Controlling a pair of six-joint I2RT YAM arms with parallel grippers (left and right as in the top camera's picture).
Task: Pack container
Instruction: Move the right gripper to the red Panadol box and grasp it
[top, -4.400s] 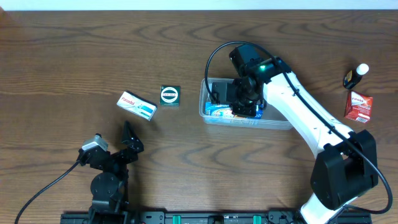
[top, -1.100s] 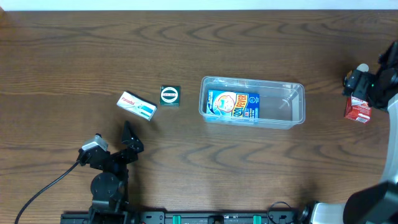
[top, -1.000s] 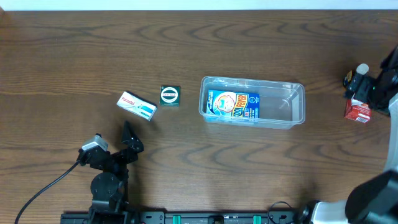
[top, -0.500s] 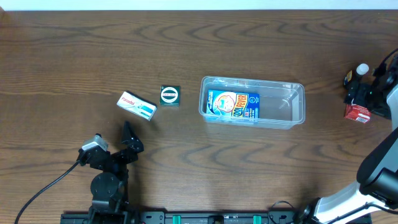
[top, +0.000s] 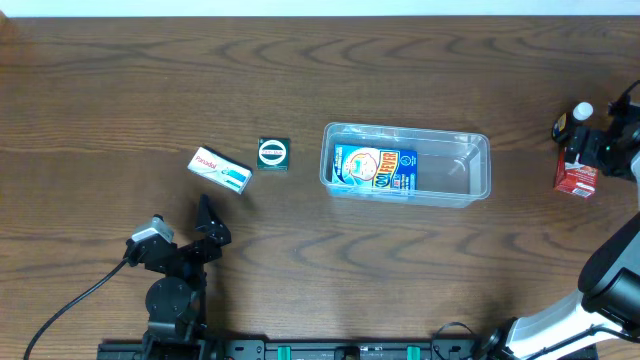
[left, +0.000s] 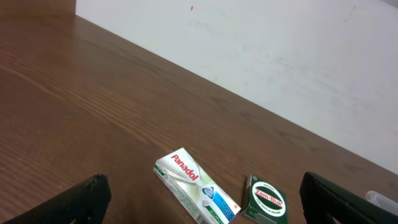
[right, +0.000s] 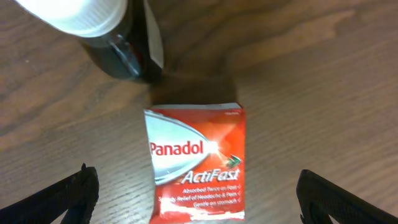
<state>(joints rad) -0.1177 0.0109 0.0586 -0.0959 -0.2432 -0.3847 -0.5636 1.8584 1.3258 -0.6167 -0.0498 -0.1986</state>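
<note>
We saw the container (top: 466, 166) lying lengthwise on the brown wooden surface (top: 400, 270), a little right of the middle. A blue carton (top: 374, 168) lay flat inside it, in its left half, while the right half showed only clear plastic.

Left of the container, apart from it, sat a small dark green box (top: 273, 153) with a round white label, and further left a white Panadol box (top: 221, 170) lay at a slant. The two were near one another but not touching.

The left tool (top: 211, 224) was held raised at the near edge of the surface, well short of those boxes. Its jaws were released and spread wide, with nothing between them. From the left wrist we looked past its dark fingers (left: 81, 198) at the white box and the green one beyond.

The right tool (top: 596, 150) hung at the far right of the surface, over a red Panadol ActiFast box (top: 577, 180). Its jaws were also released and spread wide, one finger (right: 71, 191) on each side of the red box and clear of it, gripping nothing. Just beyond that box stood a dark bottle (right: 127, 53) with a white cap; we could not tell whether the two touched
</note>
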